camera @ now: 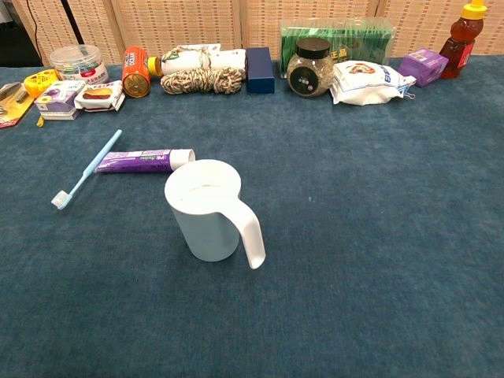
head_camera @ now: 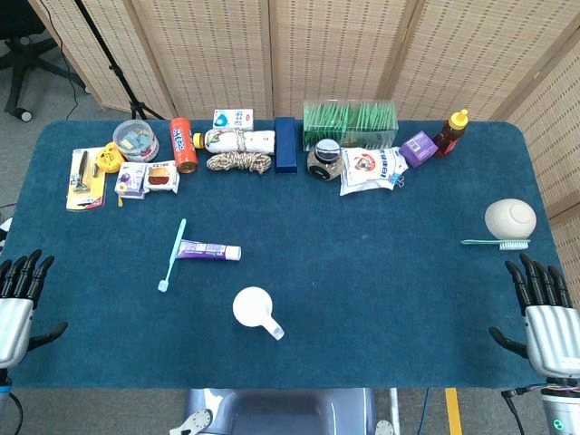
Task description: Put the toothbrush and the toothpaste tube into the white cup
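1. My left hand [head_camera: 18,304] and right hand [head_camera: 546,317] hover above the table's near corners, fingers spread, holding nothing.
2. The white cup [camera: 206,209] stands upright and looks empty.
3. The toothbrush [head_camera: 171,255] and toothpaste tube [head_camera: 208,250] lie touching just beyond it; both remain to be placed.

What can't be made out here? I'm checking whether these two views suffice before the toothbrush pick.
- left hand and right hand: cut off by the head view's edges, absent from the chest view.
- Bottom inside the white cup: hidden by its own wall in the chest view.
- Print on the toothpaste tube: too small in both.
- toothbrush bristles: too small.
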Robot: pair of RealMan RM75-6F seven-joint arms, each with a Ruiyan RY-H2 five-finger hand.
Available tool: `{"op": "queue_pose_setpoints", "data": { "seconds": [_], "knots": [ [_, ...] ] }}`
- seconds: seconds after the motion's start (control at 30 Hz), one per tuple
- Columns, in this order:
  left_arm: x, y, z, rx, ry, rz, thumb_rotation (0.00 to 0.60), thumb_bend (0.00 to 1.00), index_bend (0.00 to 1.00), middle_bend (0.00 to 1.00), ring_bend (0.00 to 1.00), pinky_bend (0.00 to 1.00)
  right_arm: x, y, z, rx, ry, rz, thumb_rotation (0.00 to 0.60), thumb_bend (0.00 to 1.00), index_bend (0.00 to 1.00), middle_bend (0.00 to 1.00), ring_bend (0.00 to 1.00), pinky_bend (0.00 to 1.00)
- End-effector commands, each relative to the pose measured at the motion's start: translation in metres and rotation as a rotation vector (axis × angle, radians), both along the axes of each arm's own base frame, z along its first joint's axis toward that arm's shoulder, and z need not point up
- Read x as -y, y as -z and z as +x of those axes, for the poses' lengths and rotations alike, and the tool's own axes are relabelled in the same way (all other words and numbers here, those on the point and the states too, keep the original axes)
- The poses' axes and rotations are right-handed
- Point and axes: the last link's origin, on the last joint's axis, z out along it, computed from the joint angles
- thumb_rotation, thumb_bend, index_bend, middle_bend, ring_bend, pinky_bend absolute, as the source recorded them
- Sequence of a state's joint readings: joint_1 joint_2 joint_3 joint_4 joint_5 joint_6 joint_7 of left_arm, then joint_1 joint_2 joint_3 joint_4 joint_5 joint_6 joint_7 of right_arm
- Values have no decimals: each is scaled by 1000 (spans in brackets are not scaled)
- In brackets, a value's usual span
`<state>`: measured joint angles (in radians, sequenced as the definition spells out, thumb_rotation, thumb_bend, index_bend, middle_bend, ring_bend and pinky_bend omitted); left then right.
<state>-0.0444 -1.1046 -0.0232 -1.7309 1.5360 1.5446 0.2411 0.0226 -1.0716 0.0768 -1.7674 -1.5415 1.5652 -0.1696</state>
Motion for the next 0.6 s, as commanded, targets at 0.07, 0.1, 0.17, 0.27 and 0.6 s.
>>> {"op": "queue_pose_setpoints", "data": {
  "seconds": [0.07,0.1,0.17,0.27,0.6],
  "knots": [
    [0,-1,-1,-1,-2,3,600,6,0,0,0,0,1,1,1,9,-8,0,600,0,0,0,0,0],
    [0,-1,-1,-4,-2,1,600,6,0,0,0,0,2,1,1,15,-12,-1,600,0,0,0,0,0],
    [1,-2,-2,-5,-5,0,600,6,0,0,0,0,2,1,1,23,-18,-2,600,0,0,0,0,0],
    [1,-3,-2,-1,-1,-3,600,7,0,0,0,0,2,0,2,31,-26,-8,600,0,0,0,0,0],
    [-3,-2,-2,-2,71,-1,600,7,0,0,0,0,3,-6,1,66,-27,-49,600,0,0,0,0,0]
  ]
}}
